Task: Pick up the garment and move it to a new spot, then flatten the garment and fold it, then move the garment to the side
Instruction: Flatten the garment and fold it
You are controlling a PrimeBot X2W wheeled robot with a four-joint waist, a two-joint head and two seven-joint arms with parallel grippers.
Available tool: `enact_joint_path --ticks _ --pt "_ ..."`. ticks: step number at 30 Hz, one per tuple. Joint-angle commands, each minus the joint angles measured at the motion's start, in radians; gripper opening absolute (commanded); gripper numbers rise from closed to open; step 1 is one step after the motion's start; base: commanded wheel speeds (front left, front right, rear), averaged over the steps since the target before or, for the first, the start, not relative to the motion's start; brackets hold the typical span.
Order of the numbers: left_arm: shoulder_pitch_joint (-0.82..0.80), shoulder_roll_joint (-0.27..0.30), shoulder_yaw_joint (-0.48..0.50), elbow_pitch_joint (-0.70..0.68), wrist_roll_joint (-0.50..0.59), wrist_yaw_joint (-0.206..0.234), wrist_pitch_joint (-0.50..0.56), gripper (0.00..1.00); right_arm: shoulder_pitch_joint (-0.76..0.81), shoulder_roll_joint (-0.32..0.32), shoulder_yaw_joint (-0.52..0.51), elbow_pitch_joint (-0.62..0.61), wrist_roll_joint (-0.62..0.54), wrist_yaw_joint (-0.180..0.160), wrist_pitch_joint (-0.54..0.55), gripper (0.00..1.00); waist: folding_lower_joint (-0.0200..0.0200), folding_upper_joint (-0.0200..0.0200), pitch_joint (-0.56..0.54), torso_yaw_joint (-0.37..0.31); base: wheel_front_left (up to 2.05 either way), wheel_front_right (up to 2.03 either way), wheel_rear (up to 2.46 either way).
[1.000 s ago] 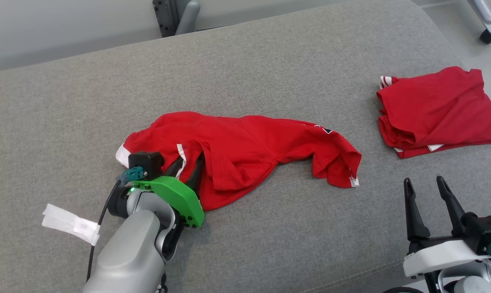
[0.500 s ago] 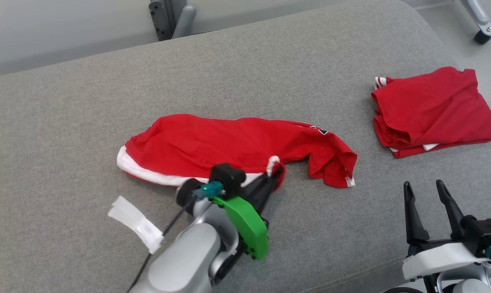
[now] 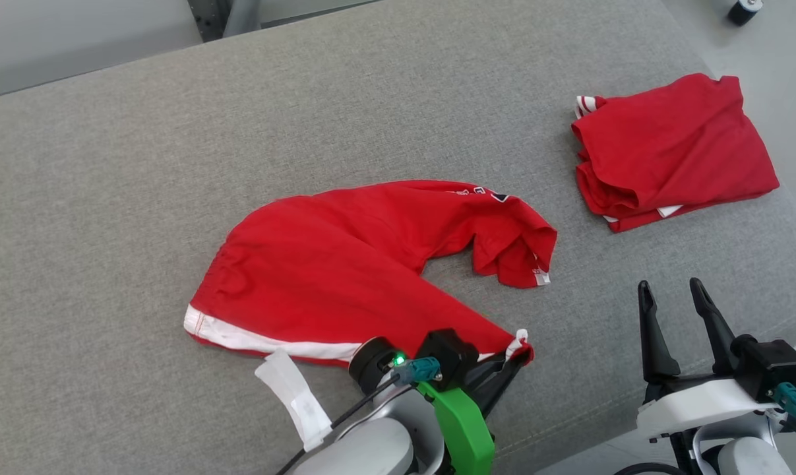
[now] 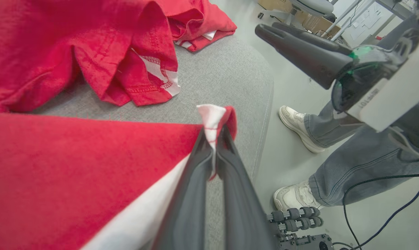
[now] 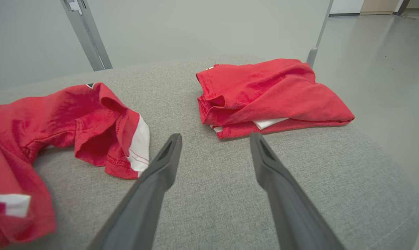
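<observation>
Garment [image 3: 332, 264] is down on the grey cushion [image 3: 140, 165], red, spread loosely in a curved shape across the middle. A white band [image 3: 266, 340] runs along its near edge, and look at the near right corner [image 3: 521, 343]: the left pincer [image 3: 513, 353] has it! In the left wrist view the two dark fingers [image 4: 195, 180] are pressed together with the red-and-white corner [image 4: 214, 119] nipped between their tips, cloth poking out past them. That corner is pulled to a point and the fabric runs taut from it back to the main body. The far end of the garment curls round to the right and ends in a bunched, crumpled fold [image 3: 513, 251] lying on the cushion. The left arm comes in from the bottom edge, with a green bracket [image 3: 463, 422] at the wrist and a white tag [image 3: 295, 396] hanging off it.

Over to the right pincer [image 3: 670, 287]: it hangs at the lower right, fingers spread wide with nothing between them, well apart from the garment. The right wrist view shows bare grey cushion between those fingertips [image 5: 174, 139]. Beyond them, near the cushion's far right edge, lies a second red shirt [image 3: 674, 152], folded into a rough square, apart from the first. Off the cushion's edge, the left wrist view catches a person's white shoes [image 4: 294, 121] and jeans on the floor [image 4: 289, 86].
</observation>
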Motion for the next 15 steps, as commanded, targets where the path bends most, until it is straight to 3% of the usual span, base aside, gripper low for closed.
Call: enact_joint_path --ticks 1,9,15 --pt "-0.016 0.004 -0.015 0.019 -0.015 -0.009 -0.012 1.00 -0.010 0.005 0.004 0.005 0.004 -0.002 -0.003 1.00 0.0000 -0.0001 0.024 -0.027 0.00 0.00 0.00" --pt "-0.032 0.004 -0.096 0.013 -0.159 -0.052 -0.013 1.00 -0.011 0.006 -0.010 0.013 -0.006 -0.002 -0.003 1.00 0.0000 -0.0001 0.012 -0.020 0.00 0.00 0.00" --pt "-0.027 0.008 -0.048 -0.037 -0.220 -0.043 -0.073 1.00 0.009 -0.014 -0.017 -0.019 -0.024 -0.002 -0.003 1.00 0.0000 -0.0001 -0.051 0.029 0.00 0.00 0.00"
